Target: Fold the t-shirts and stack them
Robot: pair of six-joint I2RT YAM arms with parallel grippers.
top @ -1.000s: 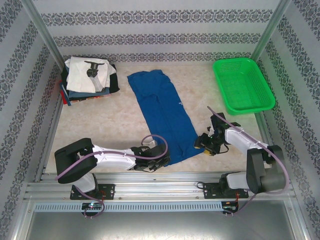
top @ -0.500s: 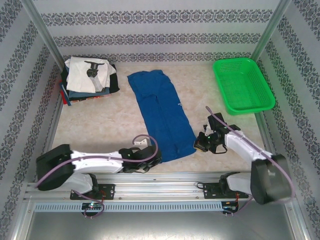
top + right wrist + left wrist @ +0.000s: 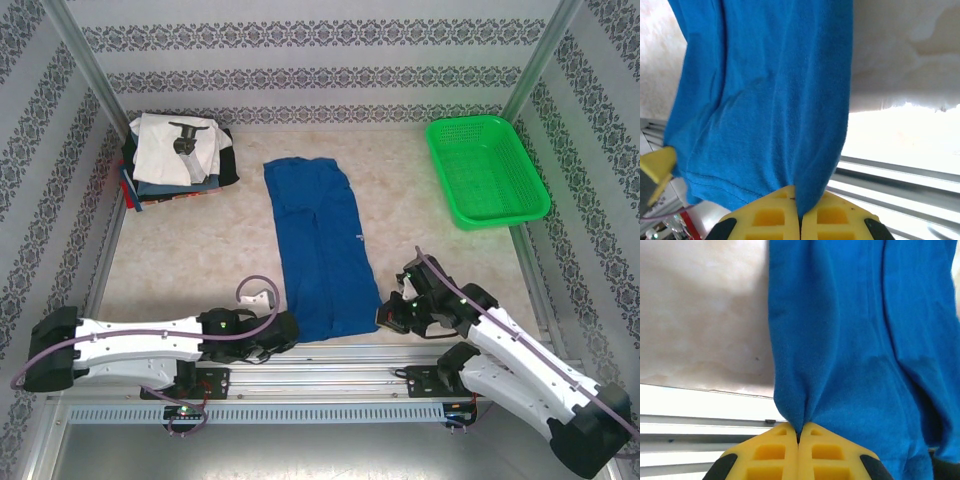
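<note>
A royal-blue t-shirt (image 3: 320, 245) lies folded into a long strip down the middle of the table, plain side up. Its near end reaches the front edge. My left gripper (image 3: 284, 330) is shut on the near left corner, and the cloth (image 3: 865, 340) is pinched between the yellow fingertips (image 3: 798, 432). At the near right corner my right gripper (image 3: 386, 316) is shut on the hem, where the fabric (image 3: 765, 90) runs down into the closed jaws (image 3: 800, 200). A stack of folded t-shirts (image 3: 180, 160), white on top with dark and coloured ones below, sits at the back left.
A green plastic basket (image 3: 486, 170) stands at the back right. The metal rail (image 3: 330, 355) of the table's front edge lies right under both grippers. Patterned walls close in the left, right and back sides.
Both grippers closed on the shirt's near corners, and both arms drew back toward the front edge. The blue strip slid nearer and now lies straighter.
</note>
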